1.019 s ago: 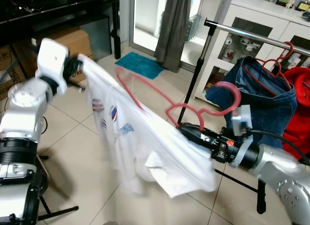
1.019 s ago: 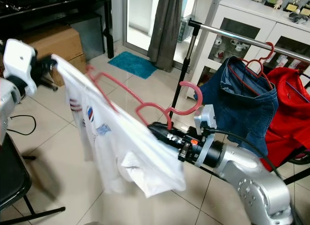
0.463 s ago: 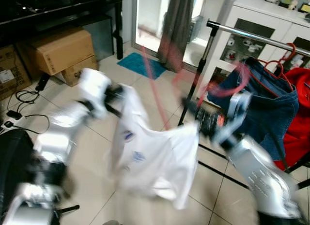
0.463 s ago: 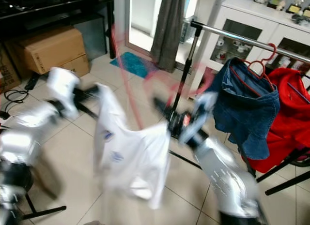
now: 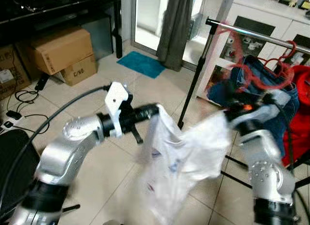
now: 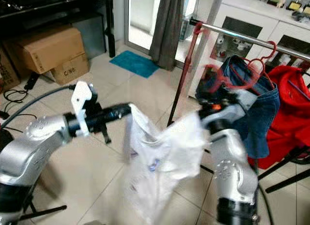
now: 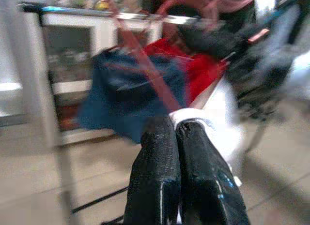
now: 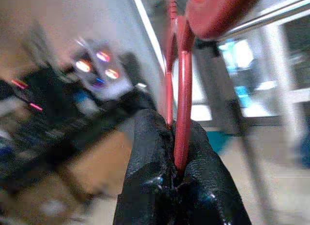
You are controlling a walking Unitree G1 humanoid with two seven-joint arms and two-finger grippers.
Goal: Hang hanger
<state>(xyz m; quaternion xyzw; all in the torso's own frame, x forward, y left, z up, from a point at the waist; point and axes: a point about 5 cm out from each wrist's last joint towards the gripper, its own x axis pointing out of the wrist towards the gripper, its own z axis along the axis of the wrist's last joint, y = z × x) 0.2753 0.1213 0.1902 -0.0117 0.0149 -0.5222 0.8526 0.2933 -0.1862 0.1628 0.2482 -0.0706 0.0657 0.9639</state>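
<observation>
The left gripper (image 7: 180,133) reaches rightward with its fingers pressed together on an edge of the white shirt (image 5: 186,159); the shirt sags below and to the right of it, blurred; further right the right gripper (image 8: 177,130) is clamped on the red hanger (image 8: 183,104), whose wire rises from between the fingers towards the rail (image 5: 256,35) above; jeans (image 5: 271,97) and a red garment (image 5: 298,109) hang just beyond it.

Head stereo pair looking down, wrist cameras close along fingers
</observation>
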